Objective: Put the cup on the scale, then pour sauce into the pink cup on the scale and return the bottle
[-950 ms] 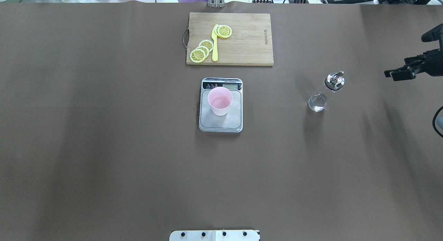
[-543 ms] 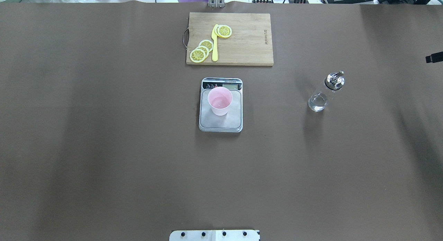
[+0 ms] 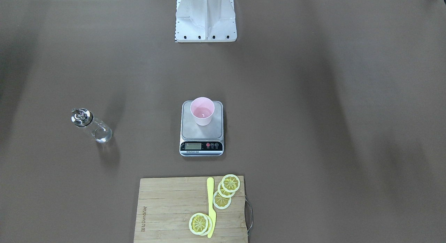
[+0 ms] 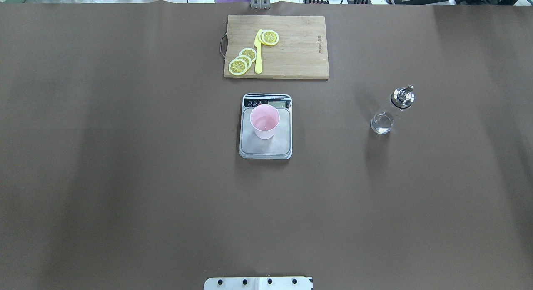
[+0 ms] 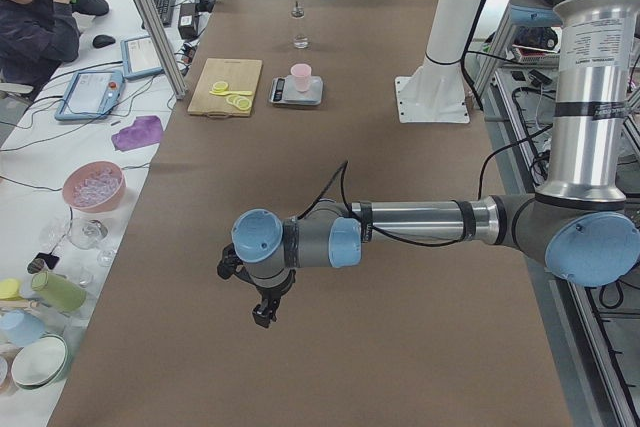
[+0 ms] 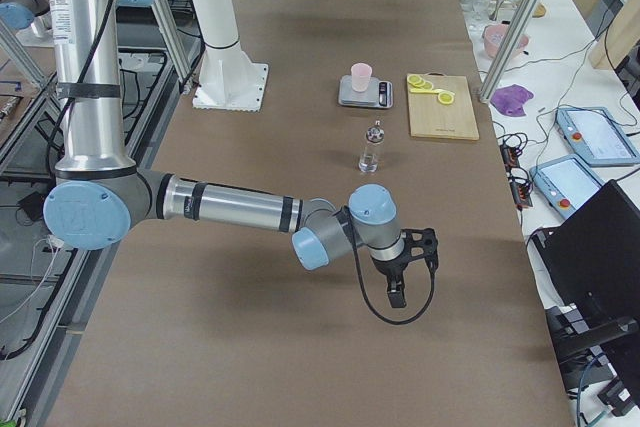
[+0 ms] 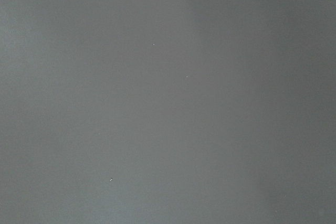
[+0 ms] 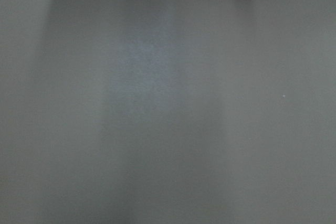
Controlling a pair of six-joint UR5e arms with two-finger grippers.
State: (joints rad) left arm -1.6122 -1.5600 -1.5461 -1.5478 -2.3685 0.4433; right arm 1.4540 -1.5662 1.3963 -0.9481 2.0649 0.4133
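Observation:
The pale pink cup (image 4: 264, 121) stands upright on the steel scale (image 4: 266, 150) at mid-table, also in the front view (image 3: 202, 111). The clear glass bottle (image 4: 389, 113) with its metal cap stands alone on the table to the right of the scale, a little clear sauce in its base. Neither gripper shows in the overhead or front views. The left gripper (image 5: 262, 312) hangs over the table's left end, far from the scale. The right gripper (image 6: 395, 292) hangs over the right end, beyond the bottle (image 6: 372, 147). I cannot tell whether either is open or shut.
A wooden cutting board (image 4: 291, 61) with lemon slices (image 4: 243, 61) and a yellow knife (image 4: 258, 53) lies behind the scale. The robot's base plate (image 4: 258, 283) sits at the near edge. Both wrist views show brown table cover, the right one also the table's edge at the top right.
The right gripper, seen at the overhead view's right edge a second ago, has withdrawn out of that view. Cup, scale and bottle have not moved.

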